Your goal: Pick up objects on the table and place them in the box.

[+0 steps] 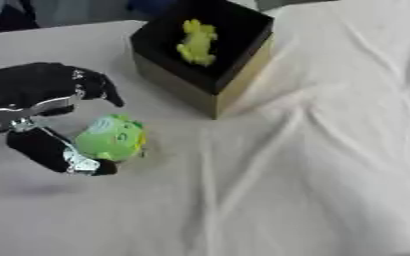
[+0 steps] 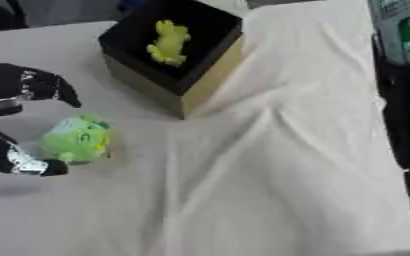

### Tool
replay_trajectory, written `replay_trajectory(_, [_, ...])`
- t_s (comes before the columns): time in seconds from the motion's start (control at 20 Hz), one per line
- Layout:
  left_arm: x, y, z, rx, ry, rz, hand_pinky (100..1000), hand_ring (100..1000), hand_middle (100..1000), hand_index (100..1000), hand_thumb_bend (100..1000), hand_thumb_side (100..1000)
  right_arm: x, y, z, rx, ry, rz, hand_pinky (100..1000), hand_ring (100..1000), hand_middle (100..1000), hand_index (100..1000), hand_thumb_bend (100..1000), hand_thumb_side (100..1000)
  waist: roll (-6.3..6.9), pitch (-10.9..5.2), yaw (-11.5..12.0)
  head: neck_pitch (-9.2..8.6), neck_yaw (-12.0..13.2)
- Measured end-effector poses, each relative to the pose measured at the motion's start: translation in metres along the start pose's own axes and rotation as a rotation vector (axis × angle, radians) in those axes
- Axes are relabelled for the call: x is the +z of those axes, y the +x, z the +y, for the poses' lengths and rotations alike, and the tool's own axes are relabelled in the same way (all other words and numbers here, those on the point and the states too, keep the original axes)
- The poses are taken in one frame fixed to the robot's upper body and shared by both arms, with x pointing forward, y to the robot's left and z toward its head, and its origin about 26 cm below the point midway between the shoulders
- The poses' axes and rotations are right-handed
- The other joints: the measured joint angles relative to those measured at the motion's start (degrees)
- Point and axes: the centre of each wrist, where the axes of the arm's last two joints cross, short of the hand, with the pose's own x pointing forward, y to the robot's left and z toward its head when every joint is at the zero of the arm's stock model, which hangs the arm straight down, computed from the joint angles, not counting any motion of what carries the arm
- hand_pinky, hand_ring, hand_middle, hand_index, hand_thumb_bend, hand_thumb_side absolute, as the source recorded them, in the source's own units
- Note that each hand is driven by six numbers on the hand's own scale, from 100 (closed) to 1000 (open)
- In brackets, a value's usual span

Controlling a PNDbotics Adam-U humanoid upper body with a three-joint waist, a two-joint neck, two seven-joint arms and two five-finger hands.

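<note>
Fingers (image 1: 99, 90) of the left hand (image 1: 33, 100) spread around the green toy (image 1: 110, 138), not pinching; a yellow toy (image 1: 197, 42) already lies in the box (image 1: 235, 70), upper middle.

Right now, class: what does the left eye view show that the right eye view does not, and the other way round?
Only the left eye view: more of the left hand and its arm. Only the right eye view: a dark arm down the right edge; its hand is not visible. Both: the green toy between the left hand's fingers and thumb, the box holding a yellow toy, the white cloth.
</note>
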Motion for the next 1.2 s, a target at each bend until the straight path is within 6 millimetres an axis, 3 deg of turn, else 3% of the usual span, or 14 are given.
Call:
replay_trajectory(0.4, [-0.013,-0.018,-0.018,0.077,0.005,0.043,813,858,796,869,476,487,0.003,-0.003,-0.001,-0.01,0.004,0.024,831,782,624,791,107,261,-0.06,0.5,-0.2,-0.34,0.1])
replay_trajectory(1.0, [-0.027,-0.046,-0.048,0.092,-0.056,0.129,828,869,806,876,531,559,0.004,-0.005,-0.004,-0.022,0.006,0.038,832,777,618,788,100,266,-0.23,1.46,-0.8,-1.09,0.7])
replay_trajectory(1.2, [-0.03,-0.05,-0.056,0.091,-0.087,0.131,795,838,784,846,479,549,0.005,-0.006,-0.005,-0.027,0.002,0.044,832,776,617,787,100,273,-0.24,1.63,-1.0,-1.21,0.9])
